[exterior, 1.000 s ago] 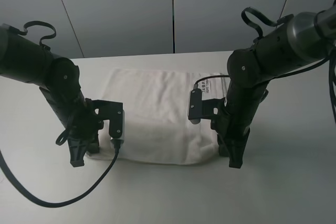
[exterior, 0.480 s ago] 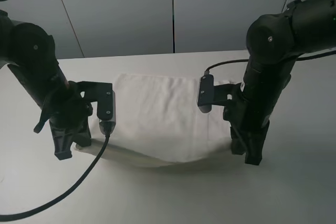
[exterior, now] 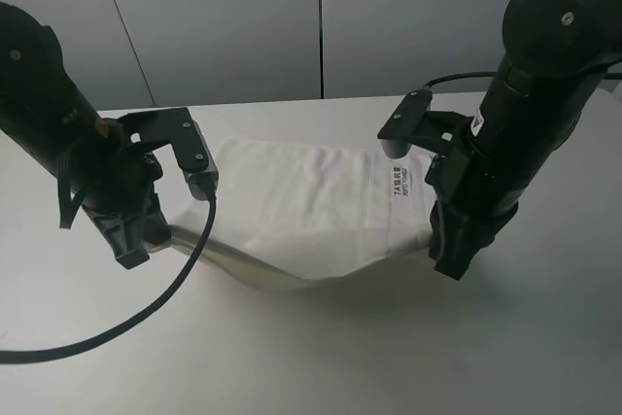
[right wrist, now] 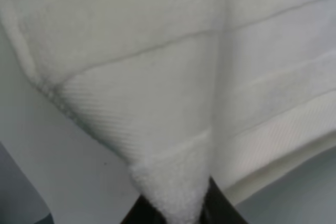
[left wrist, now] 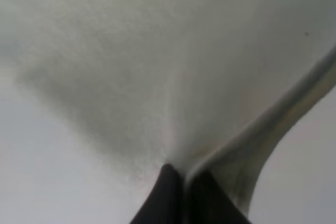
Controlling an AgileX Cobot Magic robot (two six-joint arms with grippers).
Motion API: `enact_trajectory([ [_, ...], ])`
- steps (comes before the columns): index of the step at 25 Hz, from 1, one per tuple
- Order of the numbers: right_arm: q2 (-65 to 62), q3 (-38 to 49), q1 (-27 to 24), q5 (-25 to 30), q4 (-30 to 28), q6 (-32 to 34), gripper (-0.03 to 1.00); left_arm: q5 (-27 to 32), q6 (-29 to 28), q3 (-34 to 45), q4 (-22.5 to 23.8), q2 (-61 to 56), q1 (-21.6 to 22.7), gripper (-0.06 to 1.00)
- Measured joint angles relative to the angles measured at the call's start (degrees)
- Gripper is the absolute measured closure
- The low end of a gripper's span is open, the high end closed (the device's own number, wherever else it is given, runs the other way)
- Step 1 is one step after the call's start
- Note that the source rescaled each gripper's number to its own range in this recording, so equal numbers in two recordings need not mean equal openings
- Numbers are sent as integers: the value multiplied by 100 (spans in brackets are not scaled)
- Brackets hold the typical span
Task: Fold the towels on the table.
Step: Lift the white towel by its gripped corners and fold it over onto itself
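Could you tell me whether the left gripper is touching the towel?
Touching. The left wrist view shows the left gripper pinched shut on the towel.

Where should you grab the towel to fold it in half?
Grip the towel by its two near corners, one per tool, coming in from the front edge. The left tool and right tool pinch those corners now. The near edge hangs lifted between them while the far edge lies flat on the table, so the front half can probably swing over.
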Motion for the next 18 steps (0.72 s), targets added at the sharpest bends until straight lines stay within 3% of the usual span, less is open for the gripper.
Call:
enact_trajectory([
  [11,-34,0,0,-529,0,1848,97,-729,-2100,0,262,-170,0,94],
  [18,-278,0,-115,-1225,-160,3341,97,-1163,-4069,0,1284,-170,0,94],
])
